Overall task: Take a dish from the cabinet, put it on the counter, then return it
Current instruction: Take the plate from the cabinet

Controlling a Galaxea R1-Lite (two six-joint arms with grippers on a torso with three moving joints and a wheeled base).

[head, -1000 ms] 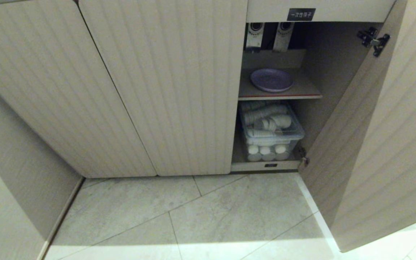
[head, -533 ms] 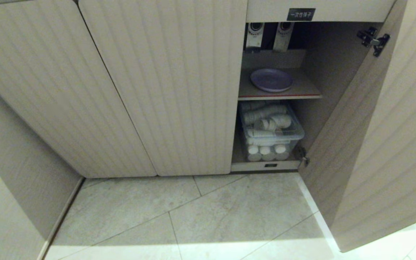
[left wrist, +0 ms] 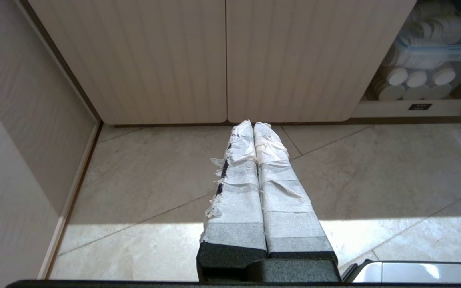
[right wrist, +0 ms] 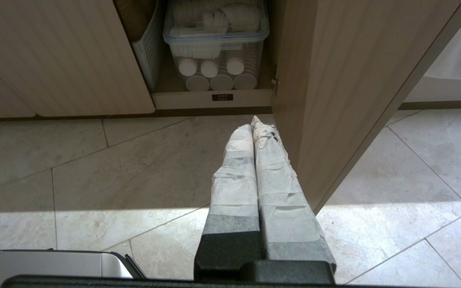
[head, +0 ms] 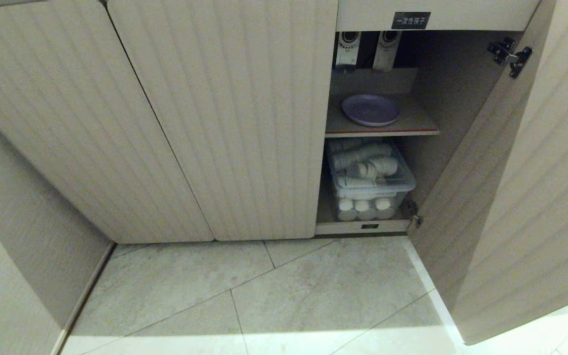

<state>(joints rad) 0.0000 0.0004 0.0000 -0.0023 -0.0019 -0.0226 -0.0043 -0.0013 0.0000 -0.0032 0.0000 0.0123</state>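
The dish (head: 371, 109), a round lavender plate, lies flat on the red-edged shelf (head: 414, 124) inside the cabinet (head: 225, 123), whose right door (head: 520, 197) stands swung open. The counter is out of view. Neither arm appears in the head view. My left gripper (left wrist: 253, 124) hangs shut above the floor tiles in front of the closed ribbed doors, holding nothing. My right gripper (right wrist: 251, 122) is likewise shut and empty, close beside the open door's edge (right wrist: 334, 120), below the level of the dish.
Under the shelf stands a clear lidded box (head: 370, 177) of white cups (right wrist: 210, 72). A white slatted basket (right wrist: 146, 48) sits beside it. A side wall panel (head: 13, 236) bounds the floor at the left. A black label (head: 410, 20) sits above the opening.
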